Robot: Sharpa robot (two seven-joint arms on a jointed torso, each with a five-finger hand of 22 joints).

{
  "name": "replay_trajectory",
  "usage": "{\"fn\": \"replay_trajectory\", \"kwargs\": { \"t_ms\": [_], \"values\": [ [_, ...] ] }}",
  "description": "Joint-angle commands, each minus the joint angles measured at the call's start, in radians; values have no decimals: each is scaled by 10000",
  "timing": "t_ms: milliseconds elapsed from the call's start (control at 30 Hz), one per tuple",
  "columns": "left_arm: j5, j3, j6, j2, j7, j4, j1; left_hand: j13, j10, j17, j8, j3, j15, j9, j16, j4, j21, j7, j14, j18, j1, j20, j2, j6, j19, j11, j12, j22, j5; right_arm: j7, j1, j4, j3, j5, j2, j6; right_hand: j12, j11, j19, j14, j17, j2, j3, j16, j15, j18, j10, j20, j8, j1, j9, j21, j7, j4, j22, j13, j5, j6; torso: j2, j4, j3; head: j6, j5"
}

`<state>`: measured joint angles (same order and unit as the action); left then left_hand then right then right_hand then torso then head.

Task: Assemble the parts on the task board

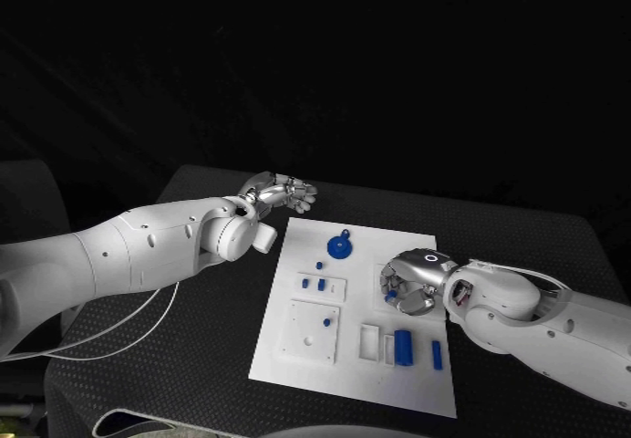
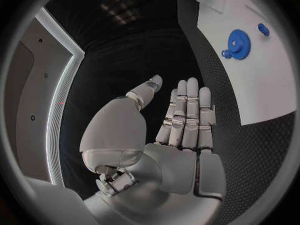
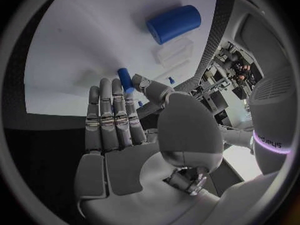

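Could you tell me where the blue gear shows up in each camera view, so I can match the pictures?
Head view: blue gear lies near the far end of the task board, ahead of the right hand.
Left wrist view: gear on the board, beyond the left hand.
Right wrist view: I cannot find it.
Shared landmark: the white board.

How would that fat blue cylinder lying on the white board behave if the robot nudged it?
The blue cylinder lies on its side on the task board, so it would probably roll. It looks rigid and smooth, possibly slippery to grip.
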<state>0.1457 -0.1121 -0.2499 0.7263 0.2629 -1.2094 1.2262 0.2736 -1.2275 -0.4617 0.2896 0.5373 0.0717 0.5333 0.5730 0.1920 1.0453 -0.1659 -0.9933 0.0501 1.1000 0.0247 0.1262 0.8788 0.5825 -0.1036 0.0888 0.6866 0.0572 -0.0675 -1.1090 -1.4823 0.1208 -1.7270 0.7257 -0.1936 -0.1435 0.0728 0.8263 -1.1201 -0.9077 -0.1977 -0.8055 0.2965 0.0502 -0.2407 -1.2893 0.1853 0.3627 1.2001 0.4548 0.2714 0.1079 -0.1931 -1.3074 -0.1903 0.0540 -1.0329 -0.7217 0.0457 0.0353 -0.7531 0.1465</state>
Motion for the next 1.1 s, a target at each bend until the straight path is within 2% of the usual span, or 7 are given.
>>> {"fn": "replay_trajectory", "kwargs": {
  "t_ms": [33,333,500,667,800,967,1100],
  "values": [
    [-43,6,137,-20,101,-23,14,-12,27,-15,10,10,70,-6,-62,31,-38,9,17,76,18,-40,39,-51,-44,23,-27,12,16,-206,18,-36,7,-481,-6,-370,-54,-34,130,-114,-25,138,-146,64,-20,-135,-134,1,74,24,31,89,-16,-19,-238,-31,-56,-105,-2,-4,-5,-8,-5],
    [-43,6,138,-52,102,17,13,-13,28,-24,11,12,70,-6,-69,33,-40,9,16,77,23,-40,36,-53,-45,23,-27,13,17,-239,15,-391,-22,-503,196,-903,-76,-86,265,-258,-67,87,-338,100,-70,-177,-270,-9,131,68,78,200,-62,-59,-241,-72,-57,-202,12,6,5,17,-9],
    [-43,6,146,-93,97,90,13,-14,30,-31,12,12,71,-6,-75,33,-41,8,15,78,23,-40,35,-55,-45,23,-28,14,18,-176,-108,-822,-337,-143,418,-828,-76,-93,284,-279,-73,81,-350,103,-77,-184,-289,-11,139,73,86,218,-68,-57,-241,-78,-57,-213,23,-1,11,29,40],
    [-45,6,146,-129,90,144,13,-14,30,-38,13,10,71,-6,-81,33,-42,8,15,78,22,-40,38,-56,-45,22,-27,16,17,-155,-222,-1256,-593,73,507,-845,-76,-96,294,-288,-76,82,-353,103,-80,-187,-297,-11,142,73,91,228,-70,-53,-240,-81,-57,-218,16,1,9,35,84],
    [-47,6,146,-166,100,182,13,-14,30,-43,14,10,71,-7,-85,34,-42,8,15,78,24,-40,39,-56,-46,23,-27,16,17,-30,-220,-1453,-613,325,250,-886,-75,-96,298,-291,-77,83,-354,103,-81,-188,-300,-11,143,72,93,232,-70,-51,-240,-82,-57,-219,12,-2,10,24,141],
    [-76,7,145,-210,101,230,13,-15,29,-48,16,11,71,-6,-89,35,-43,9,14,78,27,-41,38,-56,-46,23,-26,17,17,86,-172,-1467,-611,444,-263,-889,-70,-96,301,-293,-78,95,-360,100,-81,-189,-298,-11,142,73,94,236,-70,-49,-239,-82,-57,-215,12,-6,-2,1,237],
    [-81,7,151,-288,107,288,13,-15,28,-54,17,12,71,-6,-94,36,-44,9,13,79,29,-41,36,-56,-46,24,-25,18,17,160,39,-1410,-566,423,-839,-910,-61,-93,301,-293,-78,112,-370,95,-80,-190,-293,-11,137,73,95,240,-67,-48,-237,-81,-57,-205,21,-4,13,6,281]
  ]
}}
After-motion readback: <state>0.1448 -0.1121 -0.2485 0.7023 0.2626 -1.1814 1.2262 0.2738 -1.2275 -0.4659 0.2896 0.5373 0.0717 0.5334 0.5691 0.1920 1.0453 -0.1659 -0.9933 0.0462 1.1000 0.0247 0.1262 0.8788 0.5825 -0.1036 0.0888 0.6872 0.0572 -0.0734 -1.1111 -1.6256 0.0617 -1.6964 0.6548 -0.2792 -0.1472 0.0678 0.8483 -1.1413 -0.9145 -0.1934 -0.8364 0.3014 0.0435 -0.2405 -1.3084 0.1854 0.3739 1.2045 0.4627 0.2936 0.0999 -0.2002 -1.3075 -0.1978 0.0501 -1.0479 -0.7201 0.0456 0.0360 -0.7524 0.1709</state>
